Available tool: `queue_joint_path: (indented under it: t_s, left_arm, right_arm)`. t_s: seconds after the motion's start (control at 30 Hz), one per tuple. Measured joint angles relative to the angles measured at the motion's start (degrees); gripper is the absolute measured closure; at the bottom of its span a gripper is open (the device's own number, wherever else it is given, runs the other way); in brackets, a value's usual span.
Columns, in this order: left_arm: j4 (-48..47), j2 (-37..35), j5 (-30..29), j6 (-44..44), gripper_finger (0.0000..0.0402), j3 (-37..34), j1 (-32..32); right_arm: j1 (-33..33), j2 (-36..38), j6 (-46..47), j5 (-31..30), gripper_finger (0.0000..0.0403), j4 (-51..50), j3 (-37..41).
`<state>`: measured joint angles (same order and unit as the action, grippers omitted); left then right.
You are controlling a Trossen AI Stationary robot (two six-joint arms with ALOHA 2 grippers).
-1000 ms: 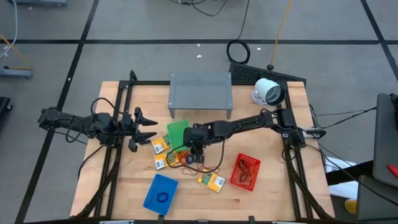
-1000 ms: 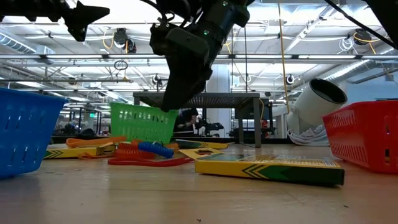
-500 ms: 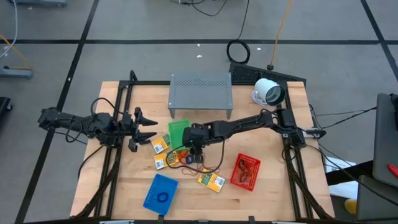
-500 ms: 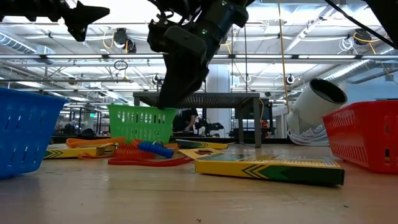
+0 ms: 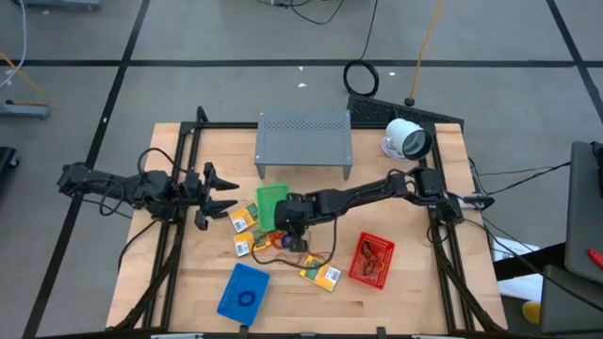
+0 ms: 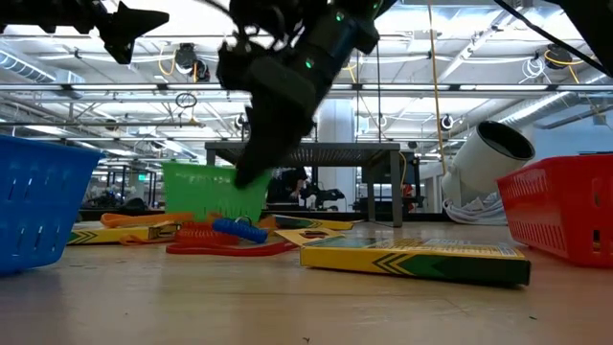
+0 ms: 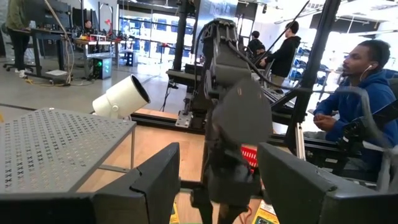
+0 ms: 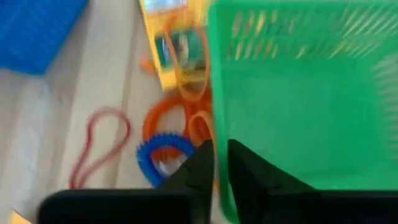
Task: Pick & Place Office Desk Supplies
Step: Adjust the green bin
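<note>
From above, I am reaching my right fingers (image 5: pixel 283 229) to the near edge of the green basket (image 5: pixel 270 200), but my own arm is covering the spot, so the grip is hidden here. My left fingers (image 5: pixel 224 196) are hanging spread, well apart from it, at the surface's (image 5: pixel 405 292) left side. Flat yellow packets (image 5: pixel 320 274) are lying between a blue basket (image 5: pixel 244 290) and a red basket (image 5: pixel 371 260); the rubber bands (image 5: pixel 273 241) are too thin to sort out.

From table height, my right fingers are blurring against the green basket's slotted plastic wall, which is sitting tilted. A ribbed blue ring (image 6: pixel 240 229) and a red band (image 6: pixel 230 250) are lying just in front, beside a flat packet.

Past my left wrist, two broad dark fingers (image 7: pixel 155 180) are standing apart, and the right arm is blocking the middle. A perforated grey shelf (image 7: pixel 56 143) is cut off at the edge.

Past my right wrist, my fingers (image 8: pixel 249 168) are pinching the green basket's thin wall, with orange bands (image 8: pixel 186 87) and the coiled blue ring beside it.
</note>
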<state>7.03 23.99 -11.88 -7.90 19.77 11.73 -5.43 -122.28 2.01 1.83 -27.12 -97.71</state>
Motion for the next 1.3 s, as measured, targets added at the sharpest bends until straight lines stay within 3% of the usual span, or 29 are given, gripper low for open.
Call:
queue_joint_path:
  t_s: [0.47,0.77,1.3]
  left_arm:
    - [0.05,0.00,0.00,-0.02,0.0176,0.00,0.00]
    - [0.11,-0.02,0.02,-0.02,0.0176,0.00,0.00]
    - [0.46,-0.01,2.61,-0.39,0.0176,0.00,-0.01]
  right_arm:
    - [0.07,1.08,0.97,-0.24,0.0399,-1.61,-0.04]
    - [-1.11,7.94,2.13,-4.81,0.0401,-2.13,-0.01]
    - [-7.40,12.35,15.98,-11.85,0.0402,-24.40,0.06]
